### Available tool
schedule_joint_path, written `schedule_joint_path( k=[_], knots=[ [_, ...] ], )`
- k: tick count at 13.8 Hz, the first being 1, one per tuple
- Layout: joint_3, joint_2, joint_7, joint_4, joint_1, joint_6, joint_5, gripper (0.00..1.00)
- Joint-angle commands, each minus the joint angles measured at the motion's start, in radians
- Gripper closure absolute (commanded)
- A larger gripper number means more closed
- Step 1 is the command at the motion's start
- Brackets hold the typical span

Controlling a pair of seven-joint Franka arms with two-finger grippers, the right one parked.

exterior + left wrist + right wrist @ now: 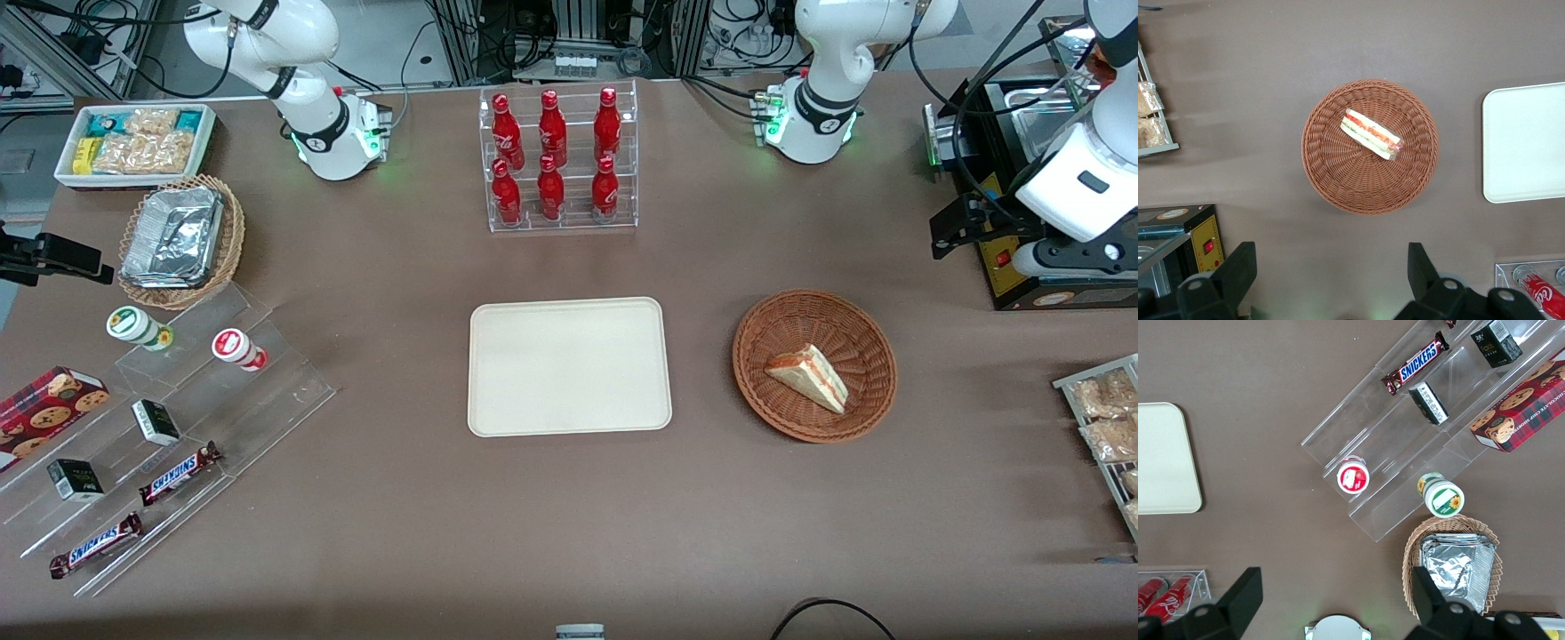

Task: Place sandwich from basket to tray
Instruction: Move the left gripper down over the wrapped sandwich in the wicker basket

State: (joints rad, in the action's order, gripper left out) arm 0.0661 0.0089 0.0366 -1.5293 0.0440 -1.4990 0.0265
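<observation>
The sandwich (807,377), a white bread wedge with orange-red and green filling, lies in the reddish-brown wicker basket (800,307) on the brown table. The cream-white tray (569,366) lies bare beside the basket, toward the parked arm's end. My left gripper (956,233) hangs high over the table, farther from the front camera than the basket and toward the working arm's end. In the left wrist view the gripper (1331,252) is open and empty, well above the basket (1338,180), the sandwich (1371,133) and the tray (1528,143).
A clear rack of red bottles (560,160) stands farther back than the tray. A black appliance (1022,178) and a rack of snack packets (1107,418) sit at the working arm's end. Acrylic snack shelves (169,418), a tan foil-container basket (182,240) and a white bin (133,142) sit at the parked arm's end.
</observation>
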Motion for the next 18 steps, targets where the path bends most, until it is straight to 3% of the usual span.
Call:
schedule_joint_path(
  k=[1,6,9,12,18],
  knots=[
    [-0.017,0.006,-0.001,0.021,0.017,0.006,0.001,0.0],
    [-0.016,0.052,0.015,-0.003,0.014,-0.029,0.004,0.0],
    [-0.008,0.092,0.07,-0.096,0.036,-0.171,0.004,0.0],
    [-0.008,0.085,0.182,-0.271,0.079,-0.364,0.018,0.0],
    [-0.006,0.098,0.582,-0.509,0.086,-0.666,0.007,0.0]
  ],
)
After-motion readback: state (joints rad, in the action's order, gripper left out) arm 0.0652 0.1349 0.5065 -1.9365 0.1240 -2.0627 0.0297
